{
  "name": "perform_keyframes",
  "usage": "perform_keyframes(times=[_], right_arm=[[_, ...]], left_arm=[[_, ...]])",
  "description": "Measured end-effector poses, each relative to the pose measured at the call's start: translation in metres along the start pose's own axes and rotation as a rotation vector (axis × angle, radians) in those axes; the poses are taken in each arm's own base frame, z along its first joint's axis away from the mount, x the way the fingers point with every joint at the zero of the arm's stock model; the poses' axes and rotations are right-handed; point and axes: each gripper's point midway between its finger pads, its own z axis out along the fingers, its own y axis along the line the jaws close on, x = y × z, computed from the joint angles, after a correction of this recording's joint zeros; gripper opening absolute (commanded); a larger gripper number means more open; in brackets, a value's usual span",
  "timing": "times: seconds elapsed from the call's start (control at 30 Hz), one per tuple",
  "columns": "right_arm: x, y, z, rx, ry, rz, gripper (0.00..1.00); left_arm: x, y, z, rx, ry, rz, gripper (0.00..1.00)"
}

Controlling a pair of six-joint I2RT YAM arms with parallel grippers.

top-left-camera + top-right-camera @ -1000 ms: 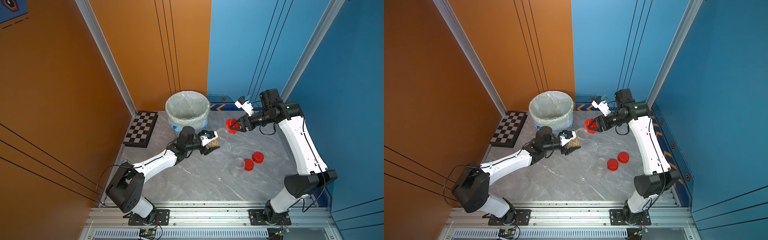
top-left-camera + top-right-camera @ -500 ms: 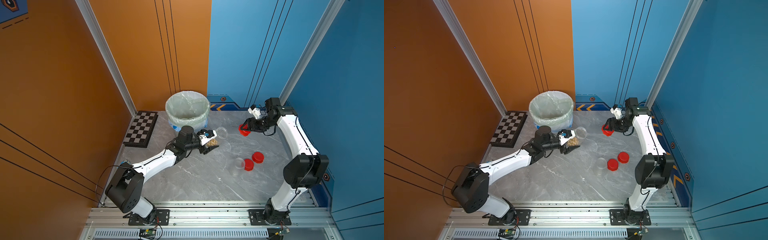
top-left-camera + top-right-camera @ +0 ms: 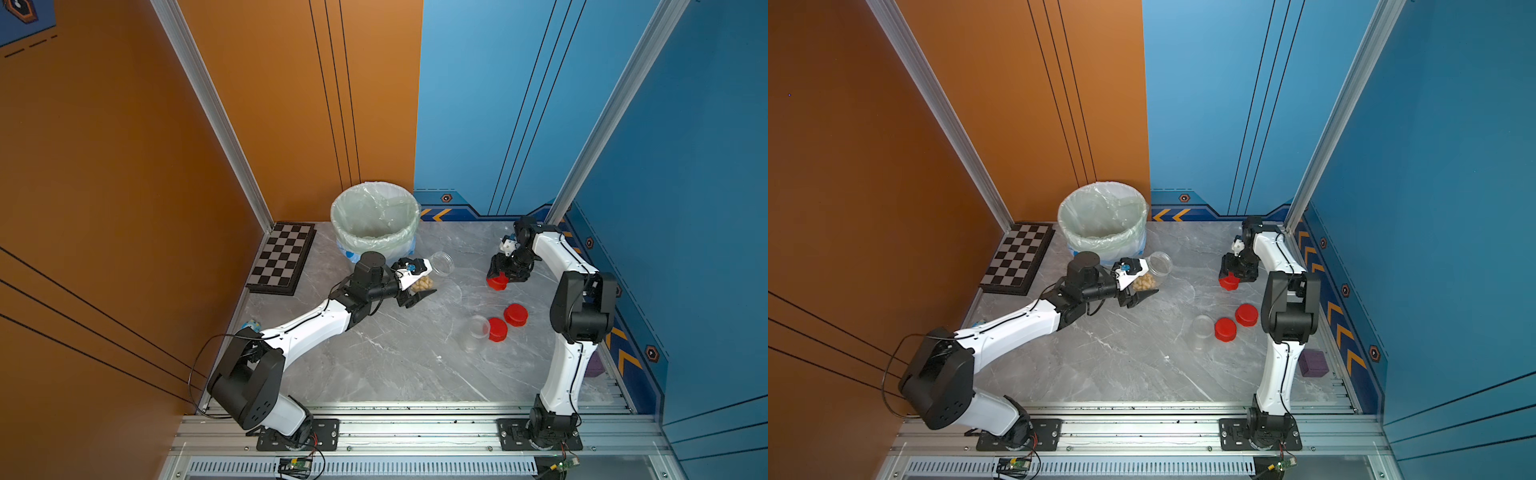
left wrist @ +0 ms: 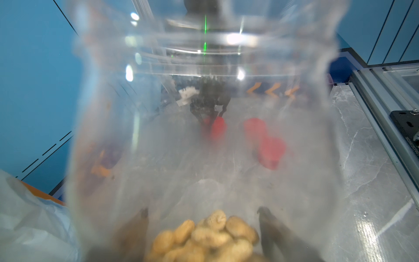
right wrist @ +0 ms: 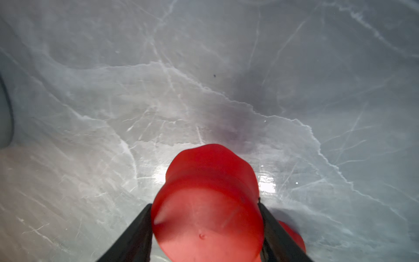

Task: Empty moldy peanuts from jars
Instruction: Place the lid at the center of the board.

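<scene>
At the far left corner of the grey marble table (image 3: 395, 365) a chessboard (image 3: 282, 257) lay flat, with a bag-lined bin (image 3: 374, 216) beside it against the far edge. The left arm reached low from the front left rail across the table, its wrist level just in front of the bin. The left gripper (image 3: 428, 279) was turned sideways and clamped on an open jar (image 3: 438, 266), held nearly upright with its mouth pointing up. The moldy peanuts (image 3: 422, 284) were heaped at its bottom end, between the fingers (image 4: 272, 229).

Right of centre an empty jar (image 3: 478, 330) stood touching one of two loose red lids (image 3: 497, 329).

The right arm rose upright from the front right rail, folded over at a high elbow toward the far right corner, and bent its wrist down. The right gripper (image 3: 500, 276) pinched a red lid (image 5: 207, 204) by its rim, low over the table; whether it touched could not be told. A purple block (image 3: 1313, 363) sat by the right edge.
</scene>
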Motion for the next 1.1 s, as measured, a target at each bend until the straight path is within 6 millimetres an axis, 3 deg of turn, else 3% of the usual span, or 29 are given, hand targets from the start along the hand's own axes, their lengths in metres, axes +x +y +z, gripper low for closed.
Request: perform_keyframes(times=[0.2, 0.37, 0.87, 1.1], right_arm=[[0.003, -0.014, 0.024, 0.056, 0.042, 0.029, 0.53], [0.0, -0.018, 0.025, 0.076, 0.031, 0.04, 0.58], [0.002, -0.022, 0.033, 0.095, 0.046, 0.053, 0.62], [0.004, -0.023, 0.035, 0.098, 0.054, 0.054, 0.76]], left_arm=[[0.0, 0.001, -0.002, -0.009, 0.001, 0.001, 0.37], [0.002, 0.003, -0.005, -0.019, 0.006, -0.001, 0.37], [0.001, 0.011, -0.012, -0.046, 0.005, 0.0, 0.37], [-0.004, 0.017, -0.021, -0.066, 0.007, 0.002, 0.37]])
